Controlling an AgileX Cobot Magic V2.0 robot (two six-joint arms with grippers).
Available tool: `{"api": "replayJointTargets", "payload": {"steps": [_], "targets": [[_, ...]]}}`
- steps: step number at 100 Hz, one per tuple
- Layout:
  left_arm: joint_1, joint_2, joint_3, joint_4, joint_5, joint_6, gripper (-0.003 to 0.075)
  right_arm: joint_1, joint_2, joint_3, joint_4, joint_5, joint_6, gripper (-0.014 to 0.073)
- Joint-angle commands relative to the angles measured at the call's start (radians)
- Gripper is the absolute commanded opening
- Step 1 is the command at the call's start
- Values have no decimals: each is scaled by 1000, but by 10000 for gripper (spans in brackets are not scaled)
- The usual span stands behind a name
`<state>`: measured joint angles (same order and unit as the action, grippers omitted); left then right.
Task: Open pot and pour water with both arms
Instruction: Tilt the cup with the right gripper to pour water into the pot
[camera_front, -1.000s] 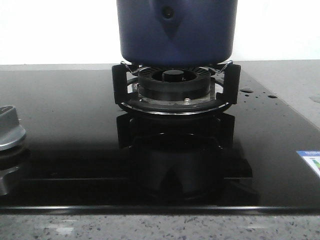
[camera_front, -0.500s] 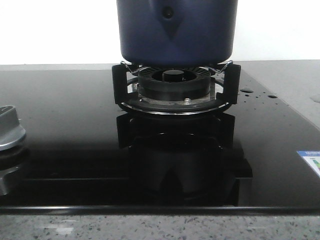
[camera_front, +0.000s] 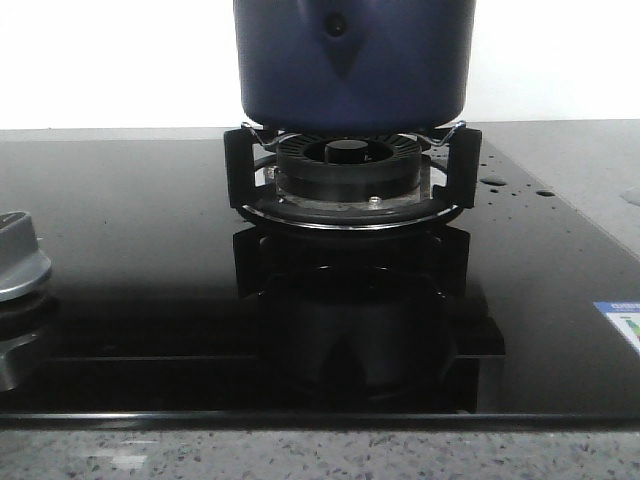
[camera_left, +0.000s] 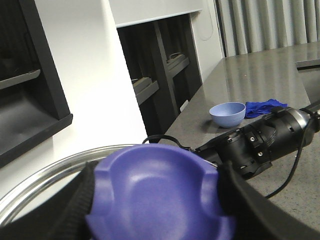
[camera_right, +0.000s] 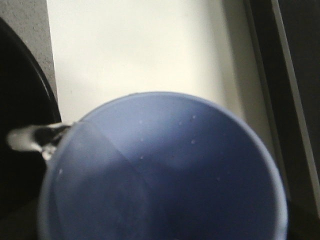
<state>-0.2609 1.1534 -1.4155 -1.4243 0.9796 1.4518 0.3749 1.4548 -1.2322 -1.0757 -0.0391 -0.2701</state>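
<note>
The dark navy pot (camera_front: 350, 70) stands on the burner in the front view, its top cut off by the frame; neither gripper shows there. In the left wrist view my left gripper (camera_left: 157, 200) is shut on the lid's purple-blue knob (camera_left: 160, 190), a black finger (camera_left: 240, 192) on each side. The lid's steel rim (camera_left: 45, 175) curves behind it. In the right wrist view a tilted blue cup (camera_right: 165, 175) fills the frame and hides my right gripper's fingers. A thin stream of water (camera_right: 30, 139) runs off its lip toward a dark rounded surface (camera_right: 20, 100).
A black ribbed burner ring (camera_front: 350, 165) and black pan support (camera_front: 237, 165) sit on the glossy black hob (camera_front: 150, 260). A silver knob (camera_front: 18, 255) is at the left and water drops (camera_front: 492, 181) lie at the right. Past the right arm (camera_left: 265, 140), a light blue bowl (camera_left: 227, 114) and blue cloth (camera_left: 265, 106) lie on the counter.
</note>
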Motion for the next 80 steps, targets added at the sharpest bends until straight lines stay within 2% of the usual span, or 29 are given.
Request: {"api": "replayJointTargets", "payload": {"steps": [1, 29, 55, 71, 80], "targets": [[1, -25, -35, -88, -26, -12, 291, 0, -26, -57, -53, -49, -18, 164], [1, -25, -35, -81, -26, -12, 291, 0, -5, -90, -161, -43, -18, 164], [1, -25, -35, -57, -26, -12, 291, 0, -5, -90, -433, -20, -18, 164], [1, -25, -35, -49, -26, -12, 291, 0, -5, -90, -548, 5, -18, 164], [1, -25, -35, -49, -26, -12, 291, 0, -5, -90, -676, 39, -18, 164]]}}
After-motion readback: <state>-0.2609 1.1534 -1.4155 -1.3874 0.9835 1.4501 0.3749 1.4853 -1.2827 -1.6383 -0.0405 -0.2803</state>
